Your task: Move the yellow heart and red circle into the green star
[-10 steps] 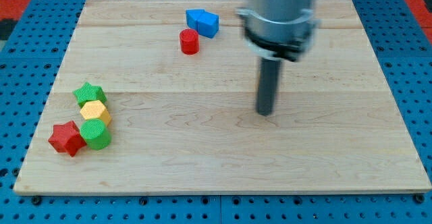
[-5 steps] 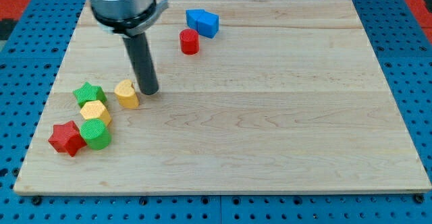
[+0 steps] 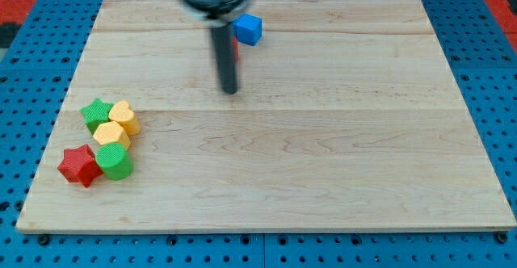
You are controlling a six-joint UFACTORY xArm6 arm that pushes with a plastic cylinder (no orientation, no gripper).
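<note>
One camera view. We see our tip (image 3: 230, 91) on the table (image 3: 339, 163), well apart from the green star (image 3: 97, 112), up and to the view's right of it. Yellow heart (image 3: 123, 116) touches the green star's right side. Red circle (image 3: 236, 48) is mostly hidden behind our rod, far right of the star. Blue block (image 3: 249, 28) sits beyond it, shape unclear. Yellow hexagon (image 3: 111, 134), green cylinder (image 3: 115, 161) and red star (image 3: 79, 165) cluster just below the green star. No jaws on this rig, so we cannot tell any state.

Green star (image 3: 97, 111), yellow heart (image 3: 123, 116), yellow hexagon (image 3: 111, 133), green cylinder (image 3: 115, 162), red star (image 3: 79, 165), blue block (image 3: 249, 29), pale wooden board (image 3: 323, 155)
</note>
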